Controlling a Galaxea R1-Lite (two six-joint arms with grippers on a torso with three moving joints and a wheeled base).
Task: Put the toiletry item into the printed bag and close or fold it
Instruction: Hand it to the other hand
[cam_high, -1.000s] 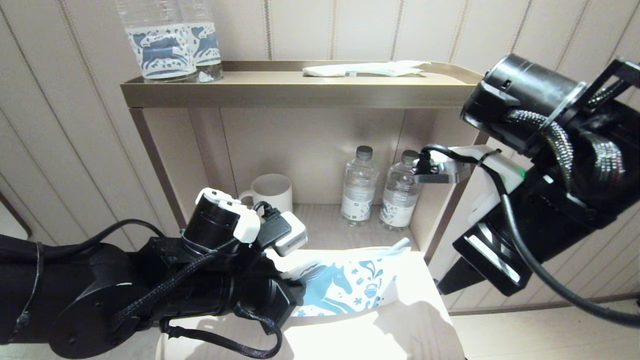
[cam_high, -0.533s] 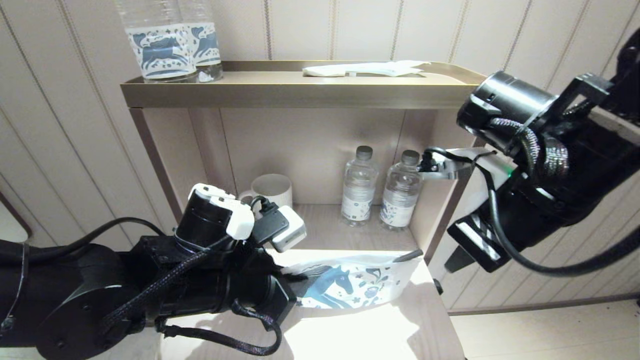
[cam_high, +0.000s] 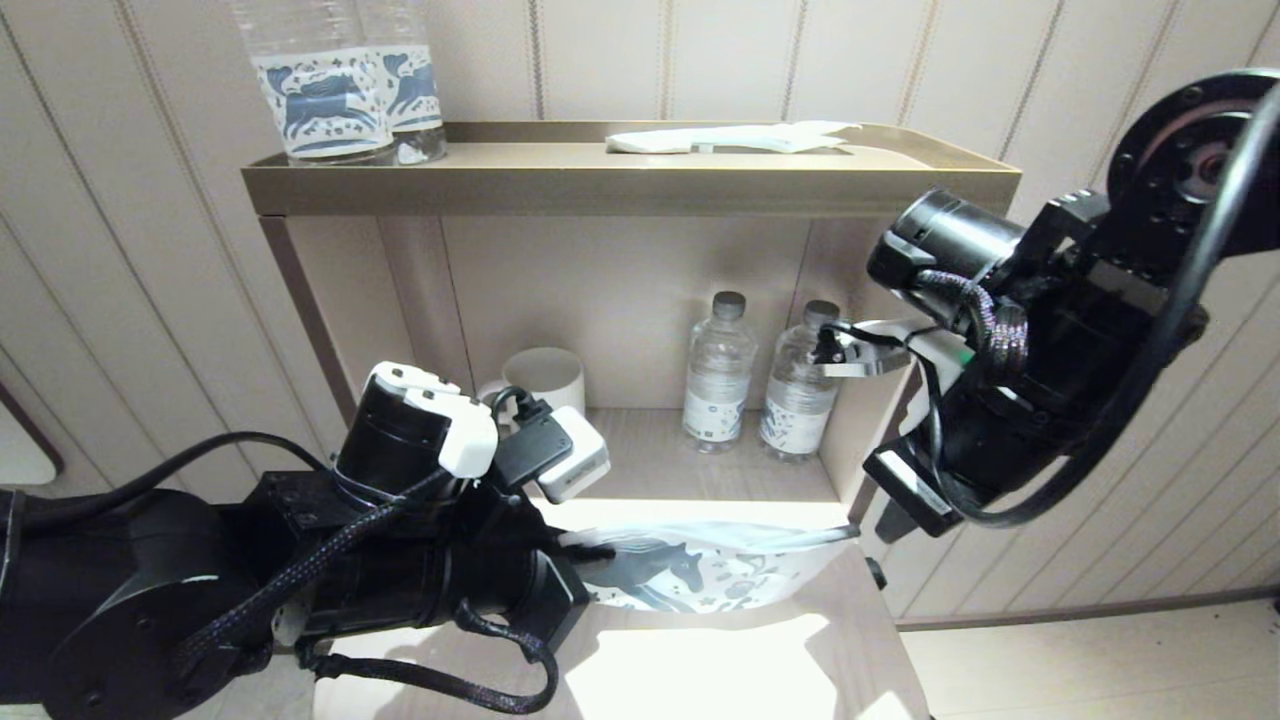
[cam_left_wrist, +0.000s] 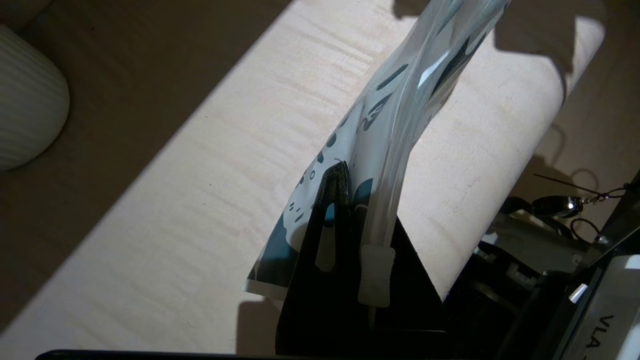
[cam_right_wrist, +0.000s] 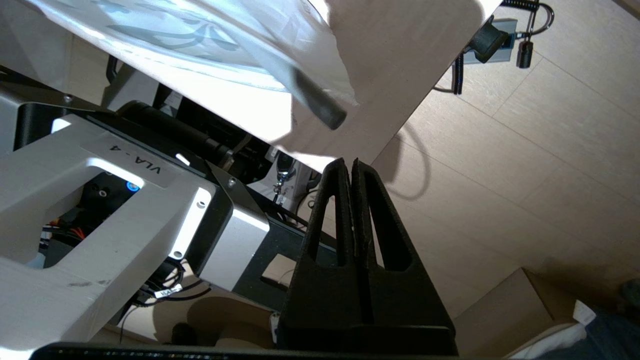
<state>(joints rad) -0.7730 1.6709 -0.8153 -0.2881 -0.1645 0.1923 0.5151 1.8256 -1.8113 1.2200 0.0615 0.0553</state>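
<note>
The left claw (cam_left_wrist: 345, 172) pinches the printed bag (cam_high: 715, 572) above the tabletop (cam_high: 720, 670). The toothbrush (cam_right_wrist: 320, 107) pokes from the bag's end, at eleven o'clock of the right claw (cam_right_wrist: 348, 165), whose fingers are pressed together, empty.

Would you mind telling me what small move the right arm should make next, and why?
Probably bring the right gripper back to the toothbrush end and nudge it inward. That end pokes past the mouth of the printed bag, which the left gripper pinches, while the right jaws hang shut and empty beside the table.
</note>
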